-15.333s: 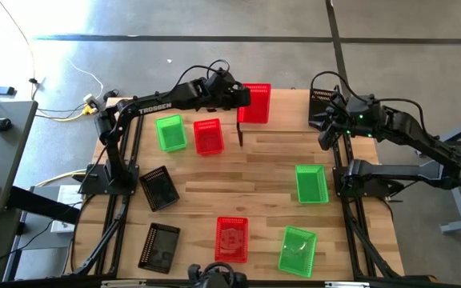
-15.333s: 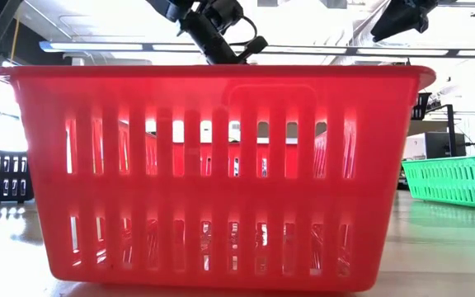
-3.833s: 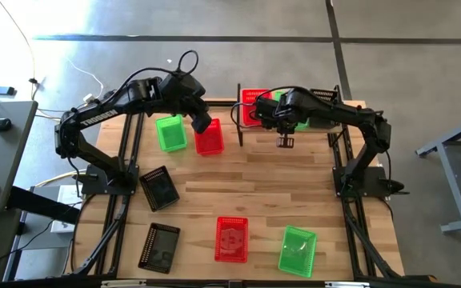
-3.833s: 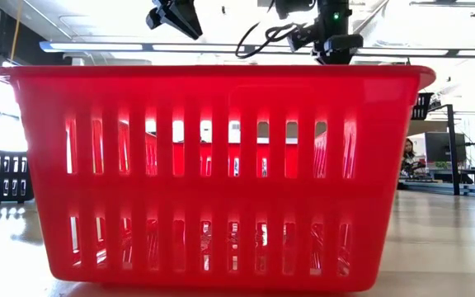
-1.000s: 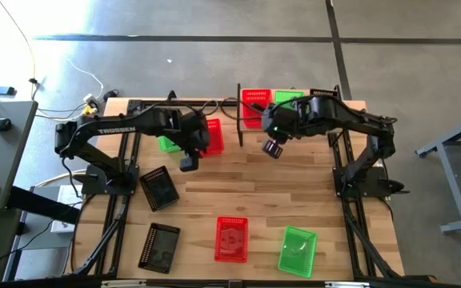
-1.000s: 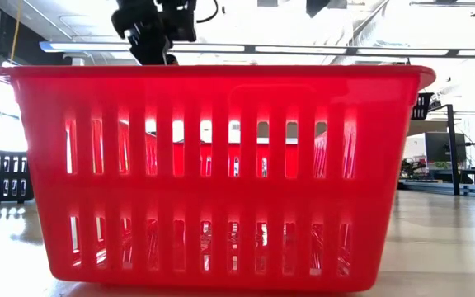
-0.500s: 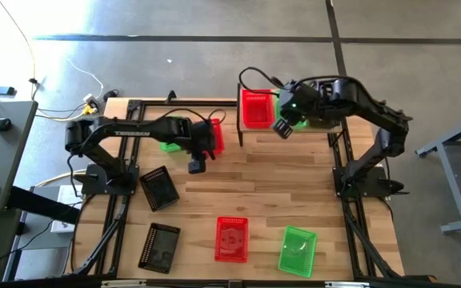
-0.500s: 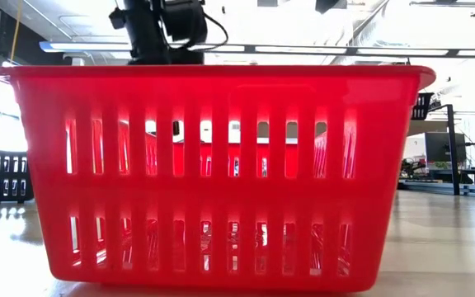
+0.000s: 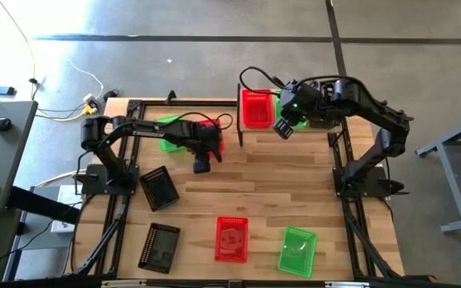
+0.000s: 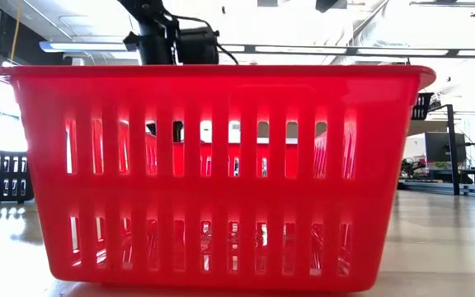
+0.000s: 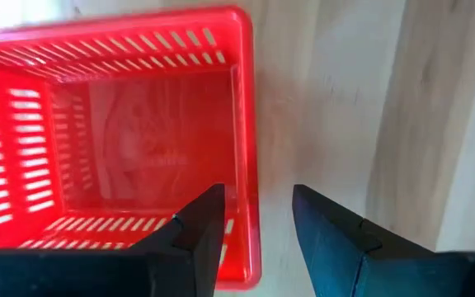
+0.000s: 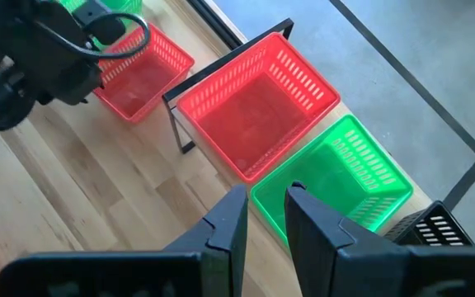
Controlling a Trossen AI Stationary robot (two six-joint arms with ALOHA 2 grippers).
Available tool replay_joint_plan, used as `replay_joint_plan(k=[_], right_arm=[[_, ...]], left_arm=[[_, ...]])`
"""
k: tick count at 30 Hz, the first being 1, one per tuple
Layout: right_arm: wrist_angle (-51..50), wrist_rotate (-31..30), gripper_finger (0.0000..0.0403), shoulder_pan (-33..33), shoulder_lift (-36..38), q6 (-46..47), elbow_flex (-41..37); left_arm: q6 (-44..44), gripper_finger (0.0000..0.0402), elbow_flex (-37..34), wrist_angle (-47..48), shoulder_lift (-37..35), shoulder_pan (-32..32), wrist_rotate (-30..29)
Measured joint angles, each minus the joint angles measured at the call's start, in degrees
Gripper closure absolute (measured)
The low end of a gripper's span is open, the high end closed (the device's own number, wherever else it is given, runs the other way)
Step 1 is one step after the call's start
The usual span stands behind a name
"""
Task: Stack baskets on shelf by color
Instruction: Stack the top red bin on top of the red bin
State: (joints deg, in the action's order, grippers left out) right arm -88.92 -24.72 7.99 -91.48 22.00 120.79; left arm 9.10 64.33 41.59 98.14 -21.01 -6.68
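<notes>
The counter (image 9: 262, 184) is pale slatted wood with a smooth, faintly shiny finish that mirrors the near red basket (image 10: 213, 173) in the low view. That basket is glossy, slightly see-through plastic with slotted walls. The green basket (image 12: 336, 186) and red basket on the shelf (image 12: 258, 111) are the same slotted plastic. The left gripper (image 11: 254, 239) has matt black plastic-looking fingers (image 11: 196, 235). The shelf's posts (image 12: 176, 124) look like thin black metal.

Red basket (image 12: 258, 115) and green basket (image 12: 336, 186) sit side by side on shelf (image 12: 221, 66).
</notes>
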Motion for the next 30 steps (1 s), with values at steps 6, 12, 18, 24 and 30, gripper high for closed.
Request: replay_joint_plan(k=[6, 12, 18, 24, 30], right_arm=[[0.0, 0.12, 0.0334, 0.0, 0.0, 0.32, 0.0], [0.0, 0.3, 0.0334, 0.0, 0.0, 0.46, 0.0], [0.01, 0.93, 0.0334, 0.0, 0.0, 1.54, 0.0], [0.0, 0.99, 0.0334, -0.07, 0.0, 2.71, 0.0], [0.06, 1.15, 0.0334, -0.07, -0.02, 3.69, -0.06]], left_arm=[[-0.41, 0.027, -0.01, -0.76, 2.92, -0.36, -0.13], [-0.52, 0.0303, -0.01, -1.11, 4.44, -0.4, 0.31], [-1.5, 0.0377, 0.01, -1.04, 3.67, -0.4, 0.52], [-4.08, 0.0392, 0.07, 1.03, 2.32, -0.4, 1.69], [-7.48, 0.0398, 0.02, 5.54, -0.37, 0.37, 1.67]])
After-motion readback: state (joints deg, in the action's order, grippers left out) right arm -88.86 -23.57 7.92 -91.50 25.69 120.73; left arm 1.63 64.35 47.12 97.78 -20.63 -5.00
